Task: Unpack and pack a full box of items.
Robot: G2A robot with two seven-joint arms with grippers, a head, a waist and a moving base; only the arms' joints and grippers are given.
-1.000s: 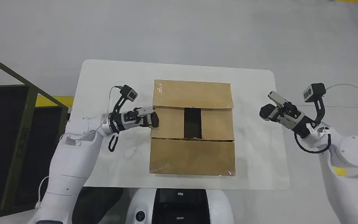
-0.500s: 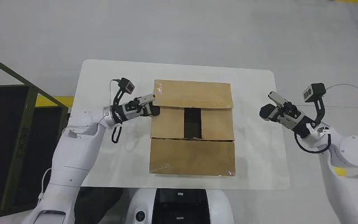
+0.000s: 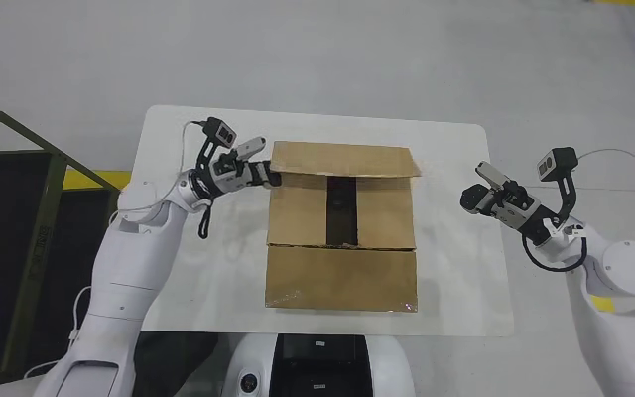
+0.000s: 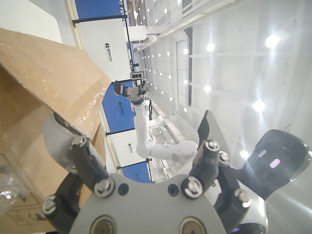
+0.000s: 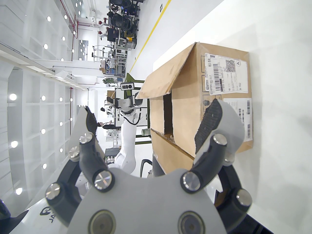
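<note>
The cardboard box [image 3: 382, 220] sits at the middle of the white bench [image 3: 198, 288]. It is plain brown, with printed shipping labels [image 5: 224, 74] stuck on the side wall that faces the right arm. Its near flap [image 3: 340, 280] lies flat and closed. The far flap [image 3: 342, 159] is raised and tilted, with shreds of clear tape along its edge. Between the two short inner flaps a dark slot [image 3: 340, 218] runs down the middle of the top.

The left gripper [image 3: 261, 165] is at the box's far left corner, at the end of the raised flap. Its jaws are spread wide and clamp nothing; in the left wrist view one finger [image 4: 54, 132] lies under the flap's corner, touching it.

The right gripper [image 3: 472, 186] hangs over the right part of the bench, well apart from the box, jaws wide apart and holding nothing.
</note>
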